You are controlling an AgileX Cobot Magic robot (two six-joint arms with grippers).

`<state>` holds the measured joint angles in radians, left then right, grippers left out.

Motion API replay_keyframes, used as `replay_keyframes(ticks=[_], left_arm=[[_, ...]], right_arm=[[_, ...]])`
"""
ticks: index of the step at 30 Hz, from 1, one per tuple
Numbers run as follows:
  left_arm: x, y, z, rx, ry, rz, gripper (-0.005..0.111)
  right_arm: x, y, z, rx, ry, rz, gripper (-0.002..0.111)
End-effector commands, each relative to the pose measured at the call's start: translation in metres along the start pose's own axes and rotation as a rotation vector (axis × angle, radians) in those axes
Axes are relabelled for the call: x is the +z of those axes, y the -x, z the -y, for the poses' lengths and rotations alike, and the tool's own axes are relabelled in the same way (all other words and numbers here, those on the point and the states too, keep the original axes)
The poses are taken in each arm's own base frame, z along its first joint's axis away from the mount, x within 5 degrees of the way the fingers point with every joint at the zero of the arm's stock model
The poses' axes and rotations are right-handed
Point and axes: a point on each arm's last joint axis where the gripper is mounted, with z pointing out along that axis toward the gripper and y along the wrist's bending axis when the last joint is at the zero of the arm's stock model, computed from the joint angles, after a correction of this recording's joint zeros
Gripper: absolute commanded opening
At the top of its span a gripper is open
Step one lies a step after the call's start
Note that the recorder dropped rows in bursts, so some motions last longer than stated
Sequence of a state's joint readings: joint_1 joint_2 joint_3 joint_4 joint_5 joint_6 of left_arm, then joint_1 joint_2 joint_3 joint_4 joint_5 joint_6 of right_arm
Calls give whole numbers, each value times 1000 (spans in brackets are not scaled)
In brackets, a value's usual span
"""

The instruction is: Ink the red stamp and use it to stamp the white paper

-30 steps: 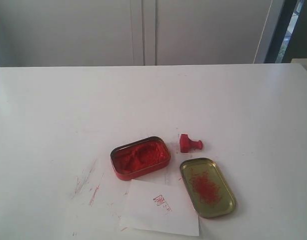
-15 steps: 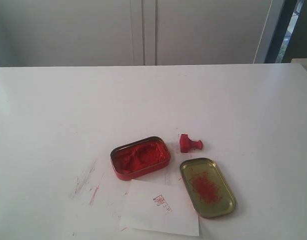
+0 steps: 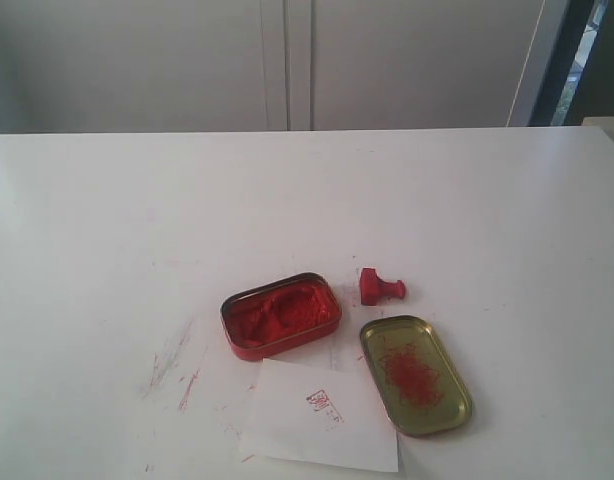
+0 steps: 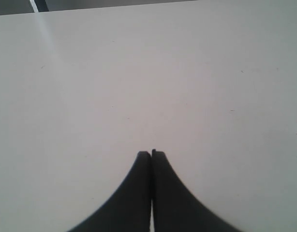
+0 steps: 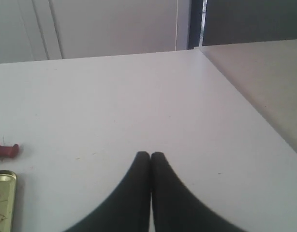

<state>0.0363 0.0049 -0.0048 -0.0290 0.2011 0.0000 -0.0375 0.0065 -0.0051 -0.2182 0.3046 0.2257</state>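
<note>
Exterior view: knobbed red stamp (image 3: 380,288) on its side by oblong metal tin (image 3: 281,315); left fingers (image 4: 134,195), right fingers (image 5: 133,195) clenched, empty.

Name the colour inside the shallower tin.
Gold, with red smears; the shallow tin shows best in the exterior view.

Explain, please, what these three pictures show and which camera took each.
This is a two-armed robot. The wide picture comes from a camera off the arms; no arm shows in it. On the white table lie an open red tin of ink paste, its gold lid, the red stamp on its side and the white paper with a red imprint. The other two come from wrist cameras: the dark shapes are the left gripper and the right gripper, both shut, holding nothing.
</note>
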Motion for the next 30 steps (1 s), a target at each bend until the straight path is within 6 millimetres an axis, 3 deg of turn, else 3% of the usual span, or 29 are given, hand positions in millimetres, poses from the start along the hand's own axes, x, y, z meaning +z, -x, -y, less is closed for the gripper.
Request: replay_keyframes(ticks=[1, 30], left_arm=[[0, -1, 0, -2, 1, -1, 0], [0, -1, 0, -2, 1, -1, 0]], right_arm=[[0, -1, 0, -76, -6, 9, 0], [0, -5, 1, -179, -8, -36, 0]])
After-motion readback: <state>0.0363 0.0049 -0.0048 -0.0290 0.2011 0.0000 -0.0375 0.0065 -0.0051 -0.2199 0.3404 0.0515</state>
